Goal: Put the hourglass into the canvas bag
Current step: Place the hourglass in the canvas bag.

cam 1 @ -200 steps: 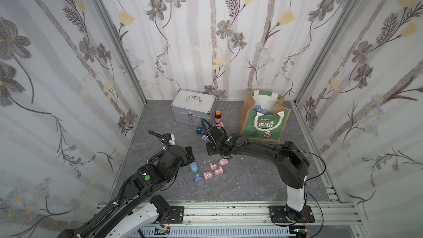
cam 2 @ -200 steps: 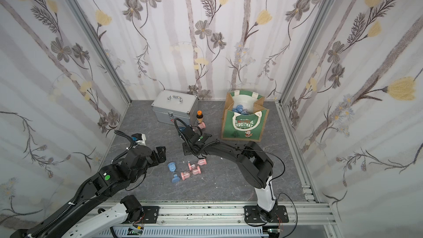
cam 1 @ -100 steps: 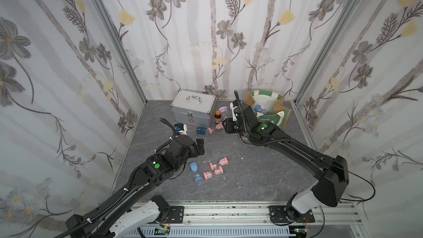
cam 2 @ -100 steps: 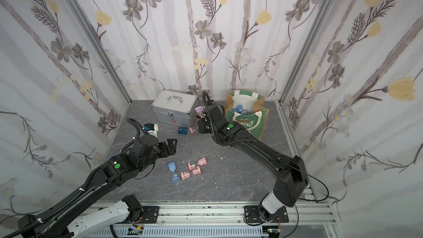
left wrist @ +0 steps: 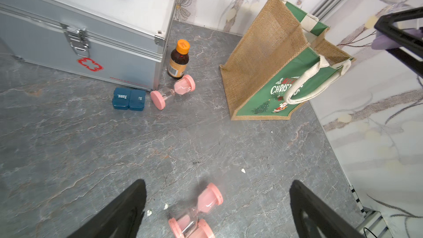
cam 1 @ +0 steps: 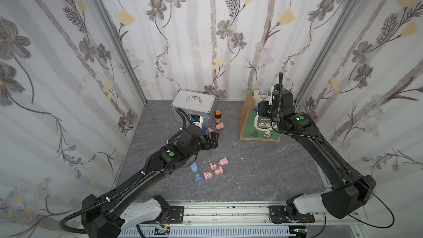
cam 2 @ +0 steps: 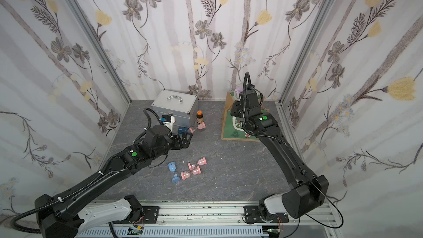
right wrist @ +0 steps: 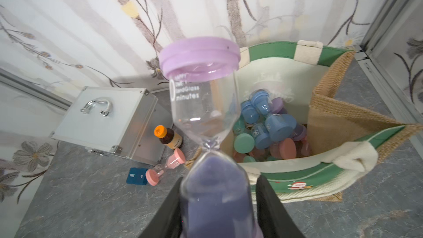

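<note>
My right gripper [right wrist: 219,179] is shut on the sand-filled lower bulb of a purple-capped hourglass [right wrist: 201,101]. It holds it tilted just above the rim of the canvas bag [right wrist: 332,111]. In both top views that hourglass [cam 1: 263,92] [cam 2: 238,92] hangs over the bag's open mouth [cam 1: 249,115] at the back right. The bag [left wrist: 263,65] holds several blue, teal, pink and purple hourglasses [right wrist: 263,122]. My left gripper [left wrist: 217,182] [cam 1: 211,139] stands open above the floor, gripping nothing. Two pink hourglasses [left wrist: 201,207] lie under it.
A silver metal case [cam 1: 194,107] stands at the back with a brown orange-capped bottle [cam 1: 217,117], a blue pill box [left wrist: 129,99] and a pink hourglass [left wrist: 172,91] beside it. Pink [cam 1: 217,167] and blue [cam 1: 195,172] hourglasses lie mid-floor. Walls close in on three sides.
My right arm has lifted the purple hourglass from the floor near the case and carried it right to above the bag. My left arm has reached forward toward the case.
</note>
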{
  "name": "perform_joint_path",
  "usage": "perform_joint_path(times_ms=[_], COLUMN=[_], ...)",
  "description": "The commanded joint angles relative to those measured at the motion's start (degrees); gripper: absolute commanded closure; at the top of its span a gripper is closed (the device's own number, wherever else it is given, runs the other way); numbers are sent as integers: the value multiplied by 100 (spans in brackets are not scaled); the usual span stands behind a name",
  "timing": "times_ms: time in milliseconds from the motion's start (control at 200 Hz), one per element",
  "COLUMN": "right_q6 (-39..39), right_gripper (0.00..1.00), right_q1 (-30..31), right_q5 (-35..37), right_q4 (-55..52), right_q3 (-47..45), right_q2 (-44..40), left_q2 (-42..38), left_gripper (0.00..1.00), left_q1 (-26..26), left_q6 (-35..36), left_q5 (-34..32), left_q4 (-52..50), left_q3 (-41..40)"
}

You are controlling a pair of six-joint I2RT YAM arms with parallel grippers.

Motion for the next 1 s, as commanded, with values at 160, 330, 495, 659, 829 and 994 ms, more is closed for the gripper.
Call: perform_joint_path(times_ms=[160,330,495,659,829,994], right_q6=[-213,-271,-314,-360,-370,-367], right_gripper=[80,80,80,79,76,67], right_q1=[-658,-840,-1009,-1069,-1066,-1068], right_q5=[-220,-205,-363,-492,-545,-561], right_q4=[135,120,57,9,-101,-86], right_q3=[405,820,1236,1377,1353,1242], right_q2=[907,1526,2106,2562,2965,3021], left_q2=[461,671,788,832,984,975], left_gripper=[0,0,0,0,0,0], left_q1=[5,6,5,9,5,6], left_q6=[125,136,138,146,143,142], left_q5=[447,527,510,481,485,430], left_q4=[680,707,712,717,712,677], left_q3=[268,375,441,482,486,478])
